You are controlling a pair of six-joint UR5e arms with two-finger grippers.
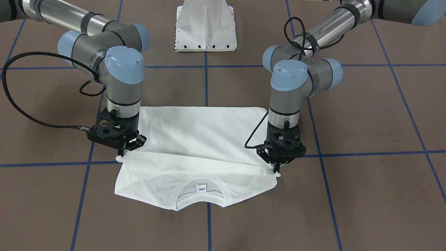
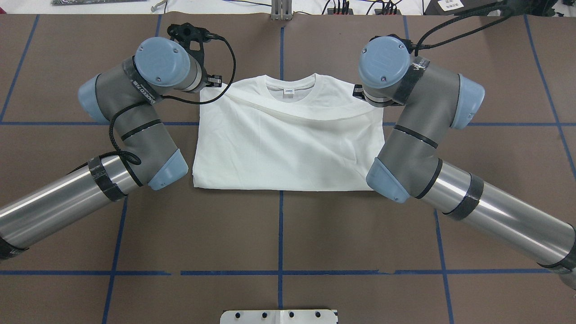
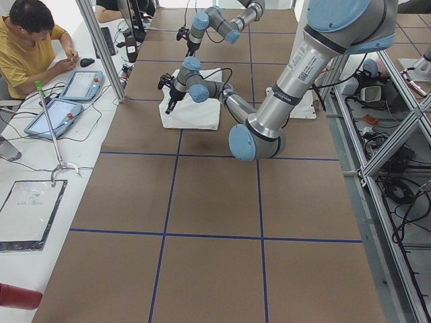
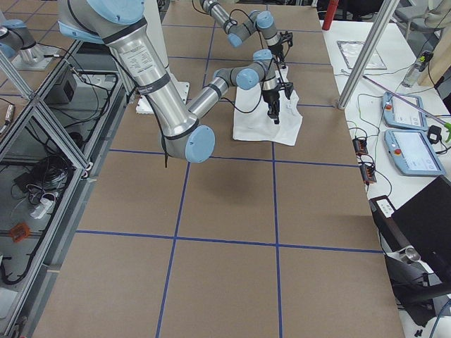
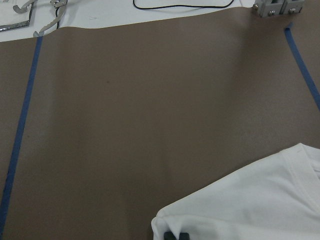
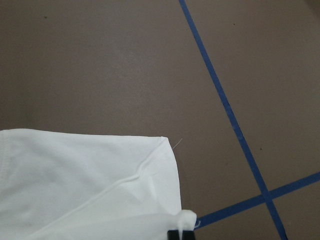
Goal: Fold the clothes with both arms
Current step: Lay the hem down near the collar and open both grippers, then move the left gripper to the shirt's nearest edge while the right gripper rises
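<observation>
Table [image 2: 279,225], brown and gridded with blue tape lines [image 2: 281,252], carries everything we work on. Our two arms reach from the robot's edge toward the far edge, the left arm [image 2: 139,135] and the right arm [image 2: 414,144] bracketing the shirt.

The shirt [image 2: 288,153] lies flat on the table's midline, nearer the far edge, with its collar pointing away from the robot and no sleeves showing. Its lower half is doubled over the chest. The doubled edge [image 1: 195,164] runs between the two grippers and bows a little in the middle.

The left gripper [image 1: 277,169] has its fingers clamped on one corner of that edge and the right gripper [image 1: 127,148] on the other. Both wrist views show cloth bunched at the tips.

We judge the fold nearly laid. To finish it well, we should:
- carry both corners forward together, level, with light tension so the edge straightens;
- set it down square to the shoulders, just short of the collar [image 1: 200,195] and its label [image 1: 201,188];
- only then let go.
</observation>
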